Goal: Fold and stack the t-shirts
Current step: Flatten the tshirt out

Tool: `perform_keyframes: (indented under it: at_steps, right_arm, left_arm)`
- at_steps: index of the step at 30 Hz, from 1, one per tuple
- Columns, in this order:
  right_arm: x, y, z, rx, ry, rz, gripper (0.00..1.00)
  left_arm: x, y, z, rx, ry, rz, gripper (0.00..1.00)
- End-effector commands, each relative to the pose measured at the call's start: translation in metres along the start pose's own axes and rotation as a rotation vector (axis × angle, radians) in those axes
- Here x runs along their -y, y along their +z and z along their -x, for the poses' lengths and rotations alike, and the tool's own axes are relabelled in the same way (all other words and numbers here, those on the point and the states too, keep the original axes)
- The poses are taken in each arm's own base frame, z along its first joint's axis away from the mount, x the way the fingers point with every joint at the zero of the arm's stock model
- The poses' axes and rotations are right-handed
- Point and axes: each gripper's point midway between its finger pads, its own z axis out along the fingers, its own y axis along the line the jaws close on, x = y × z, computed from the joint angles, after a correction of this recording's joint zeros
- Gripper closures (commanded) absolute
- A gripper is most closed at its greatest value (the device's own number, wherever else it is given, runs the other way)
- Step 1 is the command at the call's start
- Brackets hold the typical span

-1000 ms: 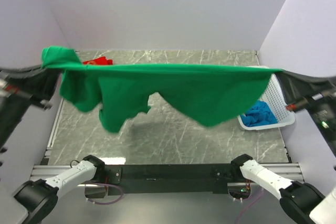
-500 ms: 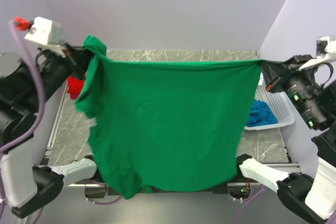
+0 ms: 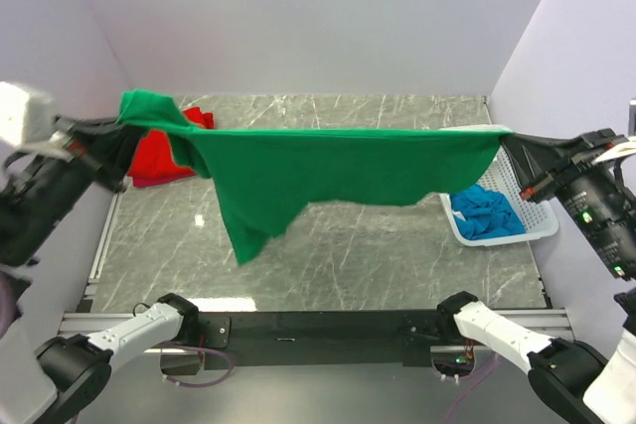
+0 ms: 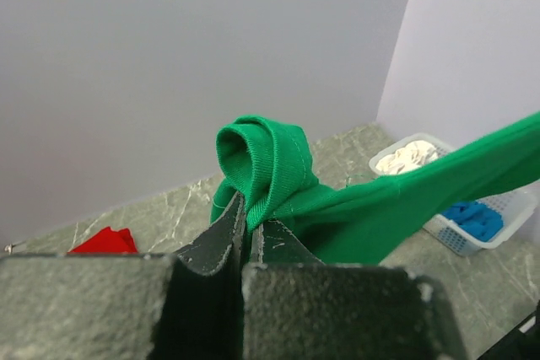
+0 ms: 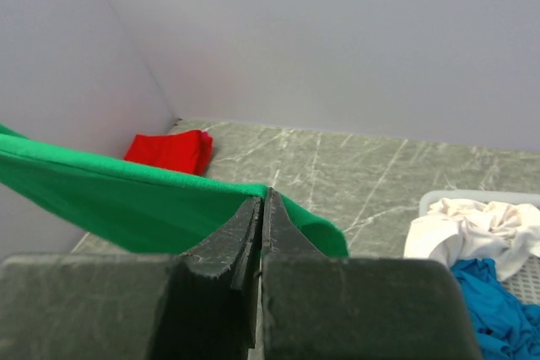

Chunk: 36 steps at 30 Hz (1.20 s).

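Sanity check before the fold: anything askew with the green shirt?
Yes. The green t-shirt is stretched in the air between the left gripper and right gripper, but it hangs lopsided. A long point droops near the left end, while the right end is shallow. The left gripper pinches a rolled wad, not a flat edge.

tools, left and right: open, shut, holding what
Left tool: shut on the green t-shirt.
Right tool: shut on the green t-shirt's other end.
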Motion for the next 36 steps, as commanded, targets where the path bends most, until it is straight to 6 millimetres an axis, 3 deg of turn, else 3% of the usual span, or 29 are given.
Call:
perform_keyframes:
  at_steps: [1,8,12,15,17,18,20,21,22,23,24,25,27,28,29,30,31,32,33,34,35,36]
  right_arm:
    - [-0.004,-0.013,0.005,0.028,0.011,0.029,1.00]
    - [-0.011,-0.051,0.021,0.090,0.033,0.081,1.00]
    - [-0.009,-0.056,0.024,0.100,0.039,0.071,1.00]
    - [-0.002,-0.042,0.017,0.084,0.036,0.029,1.00]
    - [0.007,-0.023,0.012,0.070,0.026,-0.029,1.00]
    - [0.013,-0.005,-0.007,0.012,0.009,-0.060,1.00]
    - [0.025,0.023,-0.023,-0.018,-0.002,-0.133,1.00]
    - [0.034,0.045,-0.054,-0.097,-0.017,-0.177,1.00]
    - [0.040,0.059,-0.061,-0.100,-0.021,-0.206,1.00]
    - [0.051,0.075,-0.077,-0.132,-0.034,-0.267,1.00]
    - [0.060,0.091,-0.109,-0.208,-0.054,-0.303,1.00]
    - [0.067,0.106,-0.116,-0.205,-0.053,-0.327,1.00]
    - [0.080,0.136,-0.162,-0.308,-0.057,-0.344,1.00]
    - [0.093,0.151,-0.168,-0.299,-0.046,-0.370,1.00]
    - [0.103,0.169,-0.193,-0.362,-0.042,-0.384,1.00]
    - [0.114,0.179,-0.213,-0.405,-0.038,-0.404,1.00]
    - [0.127,0.192,-0.219,-0.403,-0.030,-0.425,1.00]
    - [0.141,0.211,-0.249,-0.478,-0.031,-0.446,1.00]
    - [0.146,0.223,-0.260,-0.504,-0.033,-0.450,1.00]
    - [0.154,0.236,-0.270,-0.519,-0.033,-0.457,1.00]
    - [0.169,0.255,-0.293,-0.571,-0.033,-0.480,1.00]
    - [0.176,0.267,-0.303,-0.589,-0.030,-0.486,1.00]
  left_arm:
    - [0.005,-0.023,0.022,0.081,-0.008,-0.018,0.99]
    - [0.028,-0.053,0.046,0.148,-0.051,-0.130,1.00]
    - [0.046,-0.059,0.064,0.195,-0.065,-0.232,0.99]
    - [0.058,-0.045,0.061,0.179,-0.087,-0.299,0.99]
    - [0.059,-0.017,0.041,0.115,-0.094,-0.316,0.99]
    - [0.056,0.002,0.029,0.072,-0.087,-0.300,0.99]
    - [0.040,0.046,-0.016,-0.054,-0.084,-0.222,1.00]
    - [0.032,0.072,-0.043,-0.133,-0.065,-0.190,0.99]
    - [0.022,0.095,-0.082,-0.236,-0.065,-0.146,0.99]
    - [0.010,0.111,-0.106,-0.295,-0.042,-0.092,0.99]
    - [0.002,0.134,-0.141,-0.381,-0.035,-0.066,1.00]
    - [-0.014,0.147,-0.182,-0.480,-0.041,-0.020,0.99]
    - [-0.030,0.177,-0.234,-0.596,-0.089,-0.008,0.99]
    - [-0.040,0.186,-0.259,-0.641,-0.101,0.023,0.99]
    - [-0.044,0.196,-0.277,-0.665,-0.117,0.035,0.99]
    - [-0.046,0.215,-0.313,-0.727,-0.140,0.014,0.99]
    - [-0.051,0.224,-0.334,-0.763,-0.145,0.021,0.99]
    - [-0.058,0.238,-0.384,-0.869,-0.154,0.034,0.99]
    - [-0.068,0.244,-0.410,-0.923,-0.138,0.066,1.00]
    - [-0.077,0.257,-0.417,-0.948,-0.118,0.091,0.95]
    - [-0.087,0.265,-0.436,-0.990,-0.091,0.124,0.91]
    - [-0.103,0.269,-0.490,-1.102,-0.074,0.184,0.85]
